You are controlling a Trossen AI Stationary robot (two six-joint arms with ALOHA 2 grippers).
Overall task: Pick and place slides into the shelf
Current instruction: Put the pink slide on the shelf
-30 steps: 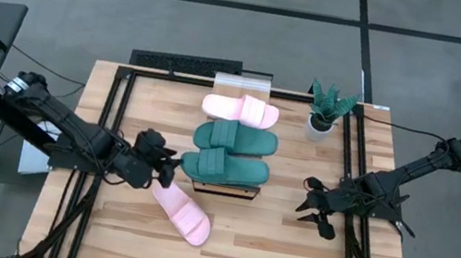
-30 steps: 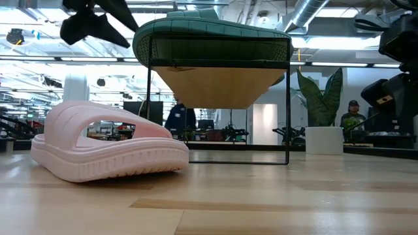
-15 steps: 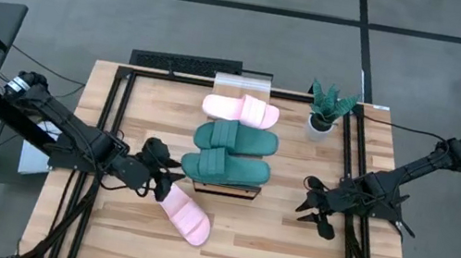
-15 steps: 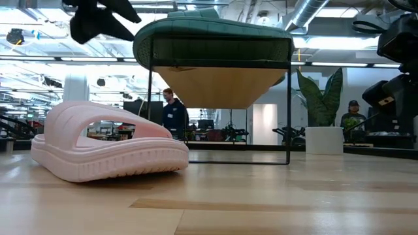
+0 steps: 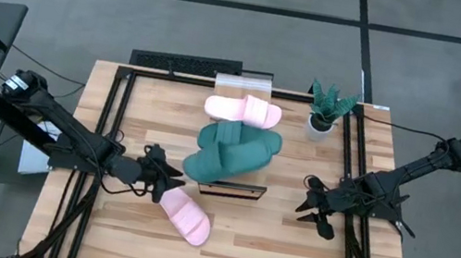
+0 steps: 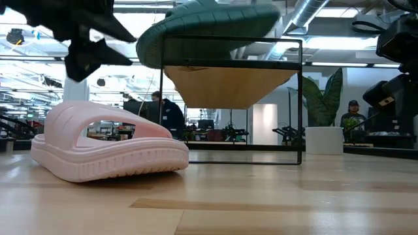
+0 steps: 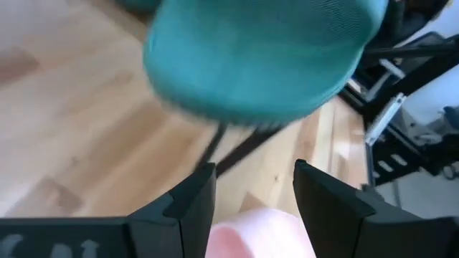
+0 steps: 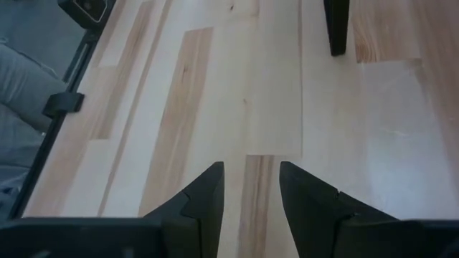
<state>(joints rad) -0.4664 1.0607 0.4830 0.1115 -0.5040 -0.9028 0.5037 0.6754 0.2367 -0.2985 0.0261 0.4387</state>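
Two teal slides (image 5: 231,154) sit crooked on the shelf (image 5: 232,189), a pink slide (image 5: 243,110) at their 12 o'clock. Another pink slide (image 5: 182,214) lies on the table by the left gripper (image 5: 168,175), fingers apart. Right gripper (image 5: 310,203) waits at 3 o'clock, fingers apart, empty.

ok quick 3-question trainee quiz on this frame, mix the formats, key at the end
1. True or false: all four slides rest on the shelf.
2. Multiple choice: the left gripper is
A. closed on a teal slide
B. open, just over the end of the pink slide on the table
C. parked by the potted plant
3. Fill in: the front teal slide lies ____ across the other teal slide.

Key
1. False: one pink slide lies on the table; the other pink slide is on the shelf.
2. B
3. Askew. The right gripper waits open over bare table.
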